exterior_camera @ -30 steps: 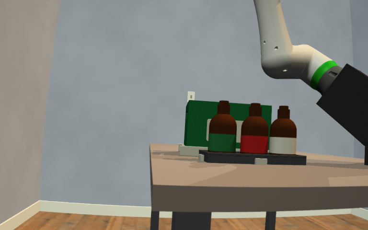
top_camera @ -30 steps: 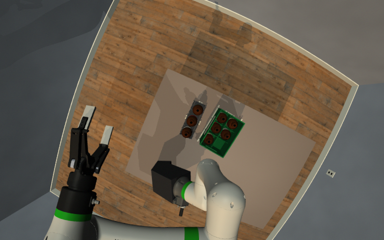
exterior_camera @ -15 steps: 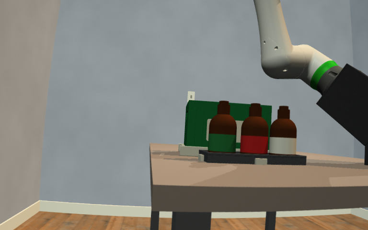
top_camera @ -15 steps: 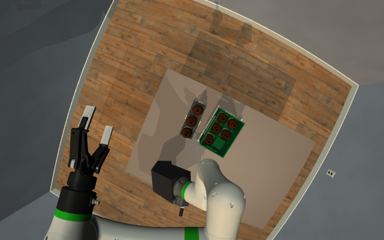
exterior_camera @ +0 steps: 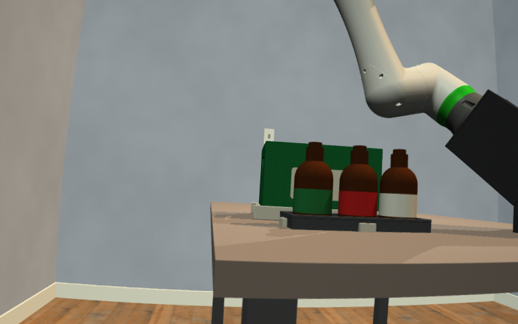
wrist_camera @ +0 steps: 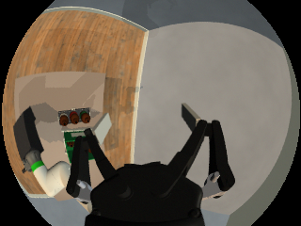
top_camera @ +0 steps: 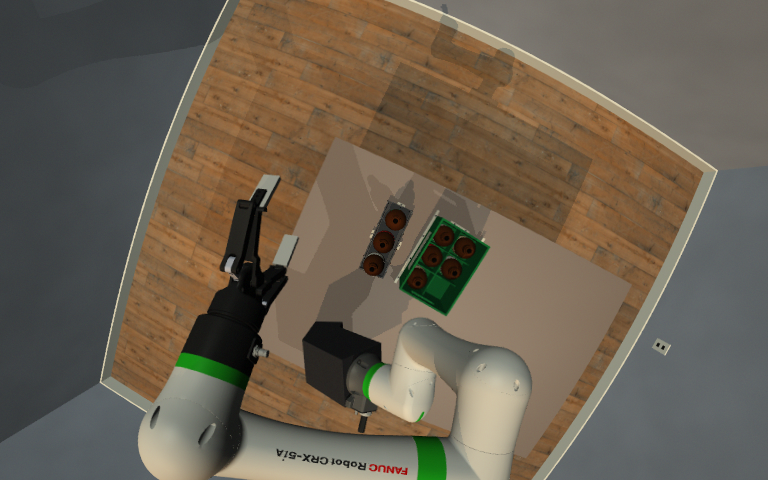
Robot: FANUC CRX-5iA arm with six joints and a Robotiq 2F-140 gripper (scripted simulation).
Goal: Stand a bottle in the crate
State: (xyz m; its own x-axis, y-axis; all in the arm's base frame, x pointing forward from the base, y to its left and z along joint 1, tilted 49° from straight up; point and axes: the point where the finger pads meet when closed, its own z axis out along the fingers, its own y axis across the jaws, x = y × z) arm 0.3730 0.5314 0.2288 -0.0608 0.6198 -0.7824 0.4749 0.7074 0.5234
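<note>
"fanuc robot crx-5ia" in red and black on the white arm

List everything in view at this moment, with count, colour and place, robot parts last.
Round-shouldered bottles on the tray: three, brown with green, red and white labels, upright in a row
Round-shouldered bottles in the crate: five, brown, one per cell, one cell vacant
Shallow rectangular tray: one, dark grey, on the table beside the crate
Six-cell box-shaped crate: one, green, on the table
Flat-topped table: one, tan top, on the wood floor
Wall outlet: one, off-white, on the wall
Jointed robot arm: one, white with green bands, over the table's edge
Two-finger gripper: one, black with pale pads, open, off the table's side
</note>
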